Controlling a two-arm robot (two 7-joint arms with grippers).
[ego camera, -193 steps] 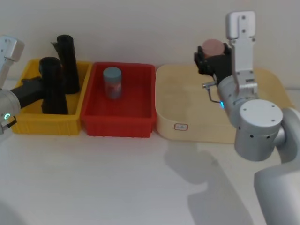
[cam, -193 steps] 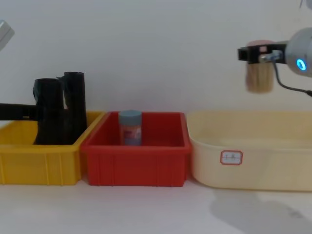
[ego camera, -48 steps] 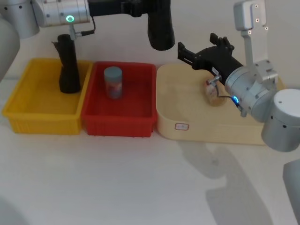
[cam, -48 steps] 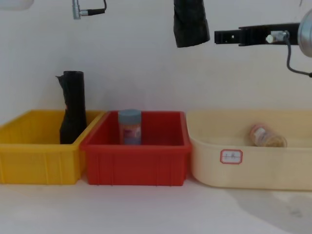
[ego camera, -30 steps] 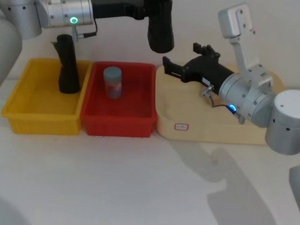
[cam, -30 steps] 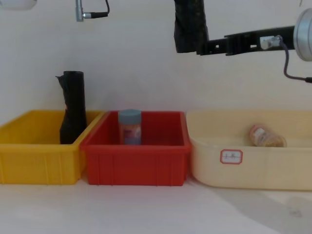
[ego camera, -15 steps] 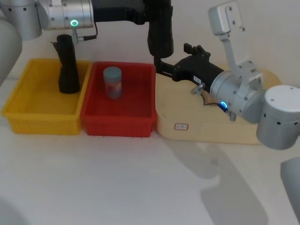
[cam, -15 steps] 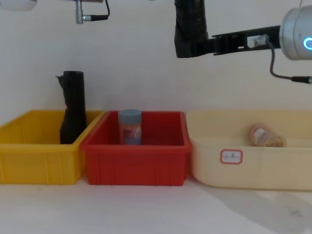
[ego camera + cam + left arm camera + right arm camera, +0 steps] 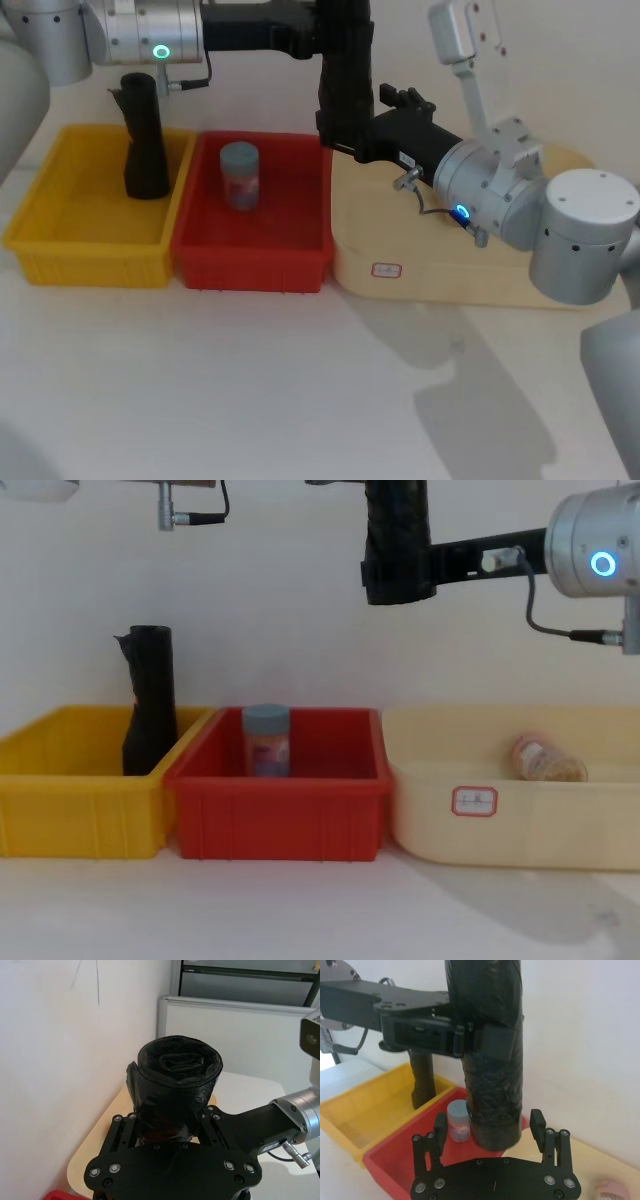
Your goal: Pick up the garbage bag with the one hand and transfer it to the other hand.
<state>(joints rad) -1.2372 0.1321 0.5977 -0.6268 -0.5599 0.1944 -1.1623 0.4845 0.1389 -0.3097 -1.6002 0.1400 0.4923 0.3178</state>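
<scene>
The garbage bag, a thick glossy black roll, hangs upright high above the gap between the red bin and the cream tray. My left gripper is shut on its upper part, reaching in from the left; the right wrist view shows this clamp on the roll. My right gripper is open, and its fingers stand on either side of the roll's lower end with gaps. From the chest it sits level with the roll's bottom. The left wrist view looks down the roll's top end.
A slimmer black roll stands in the yellow bin. The red bin holds a blue-lidded jar. A small jar lies in the cream tray. Bare table lies in front of the bins.
My right gripper has moved left to the hanging roll, and its open fingers now flank the lower end. The left gripper has held the roll almost still.
</scene>
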